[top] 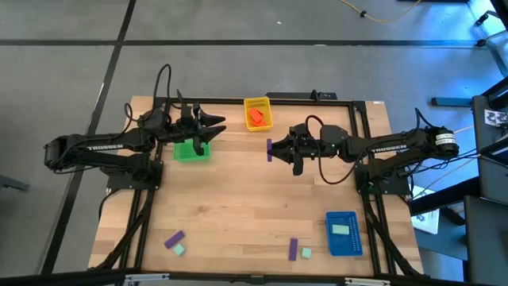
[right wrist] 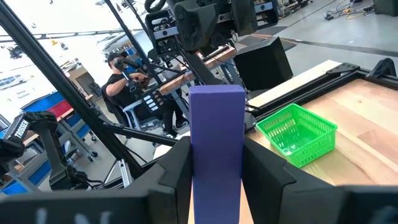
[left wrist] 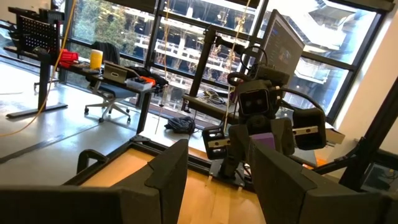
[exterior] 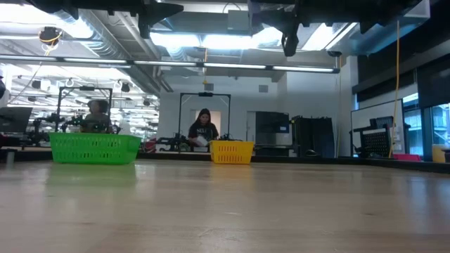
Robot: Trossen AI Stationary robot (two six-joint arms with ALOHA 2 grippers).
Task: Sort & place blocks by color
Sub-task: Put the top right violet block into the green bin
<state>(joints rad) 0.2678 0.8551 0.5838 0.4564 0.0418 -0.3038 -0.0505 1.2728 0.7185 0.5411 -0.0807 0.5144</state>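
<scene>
Right hand (top: 272,149), centre of the high view, is clamped on a tall purple rectangular toy brick (right wrist: 216,149); in the right wrist view the brick stands on end between the two dark fingers (right wrist: 263,174), long axis running up out of the grip. Key relation: the green perforated plastic basket (top: 191,150) lies to the left of the held brick in the high view, roughly level with it across the pale wooden surface (top: 246,202), and the right wrist view looks straight toward it beyond the brick. The left hand (top: 213,125) sits just above that basket in the high view, fingers spread and holding nothing, as the left wrist view confirms. Judgement: if purple goes to green, the carry is a short leftward traverse, but the left arm is close to the drop zone and could crowd it. The yellow perforated basket (top: 257,113), upper centre, already holds orange-red bricks (top: 255,117); the blue perforated tray (top: 344,233), lower right, holds a pale mint brick (top: 340,229). Loose along the bottom edge: a purple brick (top: 174,238) with a mint one (top: 179,249) lower left, another purple (top: 293,249) and mint (top: 306,253) pair lower centre.
</scene>
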